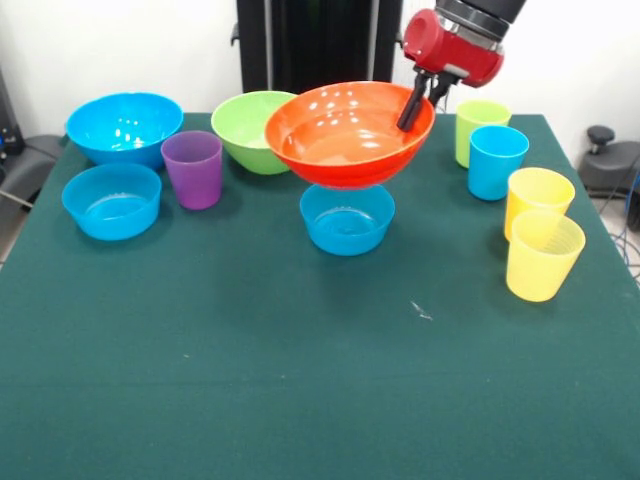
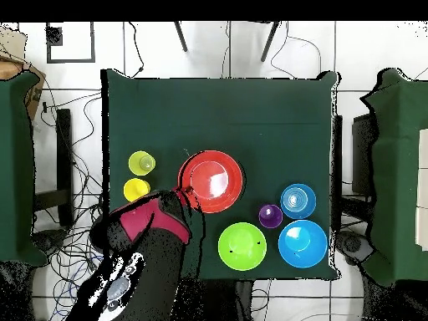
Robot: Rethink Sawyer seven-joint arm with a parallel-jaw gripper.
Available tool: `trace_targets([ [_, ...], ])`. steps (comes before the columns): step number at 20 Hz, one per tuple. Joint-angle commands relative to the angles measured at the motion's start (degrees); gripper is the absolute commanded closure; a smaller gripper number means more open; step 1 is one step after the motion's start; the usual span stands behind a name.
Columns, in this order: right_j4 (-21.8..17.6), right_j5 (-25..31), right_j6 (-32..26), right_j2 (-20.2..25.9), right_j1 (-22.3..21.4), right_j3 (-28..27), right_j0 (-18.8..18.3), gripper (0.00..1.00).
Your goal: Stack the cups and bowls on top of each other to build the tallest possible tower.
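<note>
Here, a green table [image 1: 300, 380] held bowls and cups. The wide orange bowl [image 1: 345, 135] hung tilted just above a small blue bowl [image 1: 347, 220], lifted by the gripper [image 1: 420, 105], whose fingers were clamped on its rim. The purple cup [image 1: 193, 168] stood well apart, among other bowls.

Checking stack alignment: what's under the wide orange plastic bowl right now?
In the front view, a small blue plastic bowl sits directly beneath the wide orange plastic bowl, which the gripper holds by its rim. Whether they touch is unclear. Overhead, the orange bowl hides the blue one completely.
</note>
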Motion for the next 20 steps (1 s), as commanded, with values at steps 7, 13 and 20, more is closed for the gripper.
trace_targets([
  [7,1.89,2.76,9.82,-0.44,4.86,-2.42,2.4,1.0],
  [13,1.74,3.24,9.06,-1.87,5.1,-3.1,3.1,1.0],
  [20,2.01,3.06,9.67,-3.47,6.65,-4.26,4.32,1.0],
])
